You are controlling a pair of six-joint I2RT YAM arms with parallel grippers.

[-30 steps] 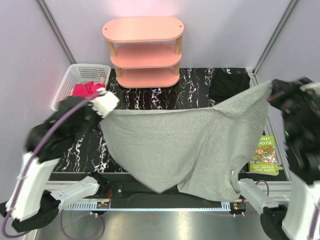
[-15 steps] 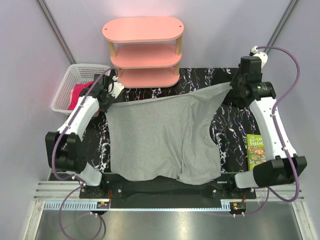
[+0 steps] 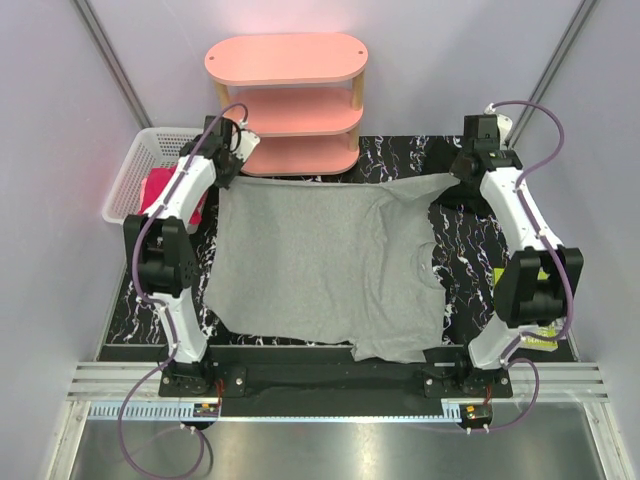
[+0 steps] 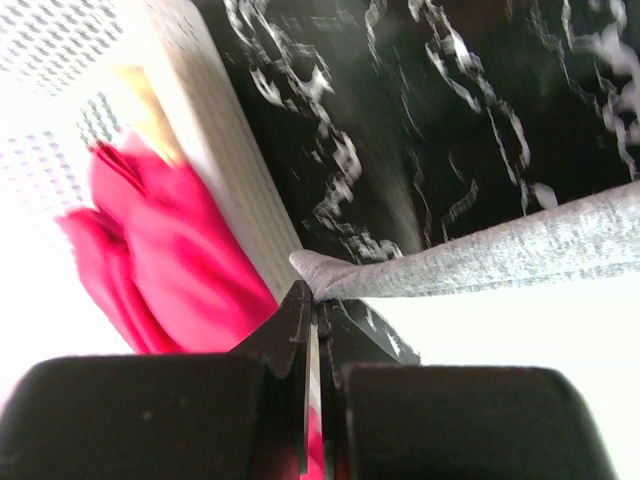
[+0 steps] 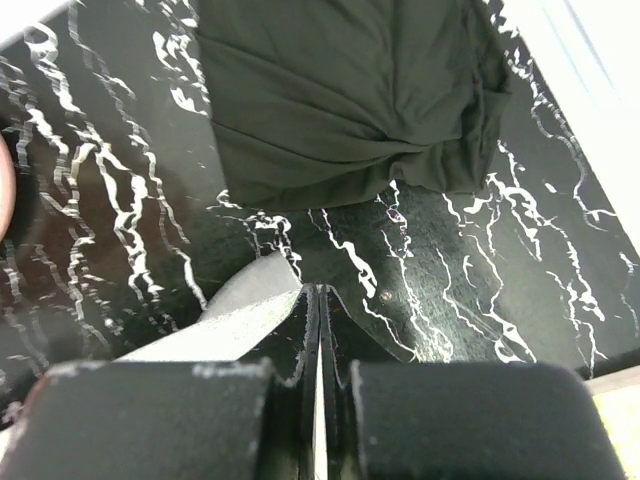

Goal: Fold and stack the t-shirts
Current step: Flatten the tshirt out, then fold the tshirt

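A large mid-grey t-shirt (image 3: 320, 265) hangs spread over the black marbled table (image 3: 180, 290), its neck toward the right. My left gripper (image 3: 222, 178) is shut on its far left corner (image 4: 330, 272), next to the basket. My right gripper (image 3: 457, 176) is shut on its far right corner (image 5: 250, 290). A black cloth bundle (image 5: 340, 90) lies just beyond the right gripper; in the top view it (image 3: 448, 192) is mostly hidden by the arm. A magenta-pink bundle (image 3: 158, 190) sits in the basket and shows in the left wrist view (image 4: 160, 260).
A white mesh basket (image 3: 140, 160) stands at the far left. A pink three-tier shelf (image 3: 288, 100) stands at the back middle. A green-covered book (image 3: 545, 335) lies at the right edge, partly hidden by the right arm.
Both arms have reached further back and lowered. The grey shirt, earlier held up in the air, now hangs lower over the table with both far corners still held up.
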